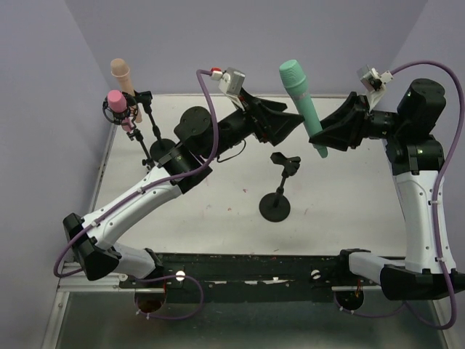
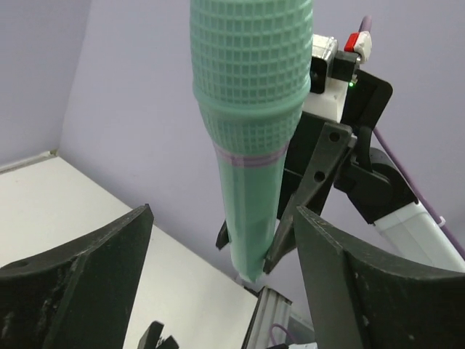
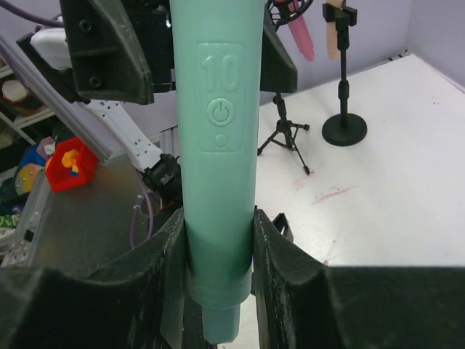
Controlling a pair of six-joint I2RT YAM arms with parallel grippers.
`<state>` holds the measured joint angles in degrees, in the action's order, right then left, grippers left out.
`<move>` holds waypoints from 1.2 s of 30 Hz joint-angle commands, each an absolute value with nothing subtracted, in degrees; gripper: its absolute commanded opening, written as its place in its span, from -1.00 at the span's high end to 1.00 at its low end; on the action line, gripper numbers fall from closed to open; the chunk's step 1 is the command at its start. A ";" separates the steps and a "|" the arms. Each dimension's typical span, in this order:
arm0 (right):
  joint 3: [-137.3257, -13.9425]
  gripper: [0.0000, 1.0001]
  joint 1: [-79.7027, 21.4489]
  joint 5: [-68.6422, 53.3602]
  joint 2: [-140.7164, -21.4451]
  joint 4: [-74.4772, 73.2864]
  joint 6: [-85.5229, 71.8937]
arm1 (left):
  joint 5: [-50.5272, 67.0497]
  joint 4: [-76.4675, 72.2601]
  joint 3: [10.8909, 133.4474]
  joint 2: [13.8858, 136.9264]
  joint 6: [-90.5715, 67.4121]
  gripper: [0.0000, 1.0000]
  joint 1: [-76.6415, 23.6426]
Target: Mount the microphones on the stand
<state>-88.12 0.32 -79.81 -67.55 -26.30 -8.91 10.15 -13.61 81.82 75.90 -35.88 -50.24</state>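
Observation:
My right gripper (image 1: 325, 139) is shut on the lower body of a green microphone (image 1: 301, 102) and holds it upright, high above the table. In the right wrist view the fingers (image 3: 168, 247) clamp the microphone (image 3: 218, 131) near its tail, power button facing the camera. My left gripper (image 1: 289, 120) is open, its jaws spread just left of the microphone without touching it. The left wrist view shows the microphone (image 2: 251, 145) ahead of the open gripper (image 2: 224, 214). An empty black stand (image 1: 277, 203) with a round base and a top clip stands below, between the arms.
At the back left a pink microphone (image 1: 116, 100) sits on a tripod stand (image 1: 147, 142), and a beige microphone (image 1: 122, 73) on another stand. They also show in the right wrist view (image 3: 301, 36). Coloured toys (image 3: 69, 163) lie off the table's side.

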 commanded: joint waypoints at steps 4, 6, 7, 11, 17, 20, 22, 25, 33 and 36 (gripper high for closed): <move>-85.52 0.76 0.00 -84.11 -65.66 -23.38 -12.13 | 9.31 -16.87 88.68 80.77 -40.16 -0.52 -51.42; -85.08 0.75 0.00 -84.37 -65.48 -23.12 -12.13 | 9.75 -17.23 89.21 81.21 -40.69 -0.49 -51.68; -84.90 0.76 0.09 -84.55 -65.39 -23.03 -12.22 | 9.67 -17.05 89.47 81.47 -40.61 -0.48 -51.77; -84.11 0.76 0.00 -84.90 -65.22 -22.33 -12.57 | 9.93 -17.14 89.47 81.91 -41.39 -0.43 -51.86; -82.71 0.76 0.00 -85.43 -64.86 -19.96 -14.94 | 12.04 -19.07 89.38 83.14 -43.42 -0.30 -52.21; -82.27 0.76 0.00 -85.61 -64.78 -19.16 -15.91 | 12.57 -19.77 89.56 83.76 -44.03 -0.18 -52.38; -82.09 0.76 0.00 -85.69 -64.69 -18.81 -16.00 | 13.09 -19.86 89.82 84.20 -44.47 -0.08 -52.38; -81.65 0.76 0.09 -85.87 -64.60 -18.55 -16.35 | 13.45 -19.86 90.09 84.55 -44.73 0.14 -52.38; -79.54 -0.34 0.00 -85.52 -64.42 -18.54 -15.13 | 13.97 -20.48 88.34 82.01 -40.88 1.00 -52.12; -81.55 -1.00 0.00 -82.46 -64.42 -26.76 -5.59 | 14.24 -21.36 84.74 78.24 -39.29 1.00 -51.16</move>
<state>-80.18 0.32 -84.07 -65.14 -19.84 -14.57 12.60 -18.06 87.88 84.01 -42.39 -51.96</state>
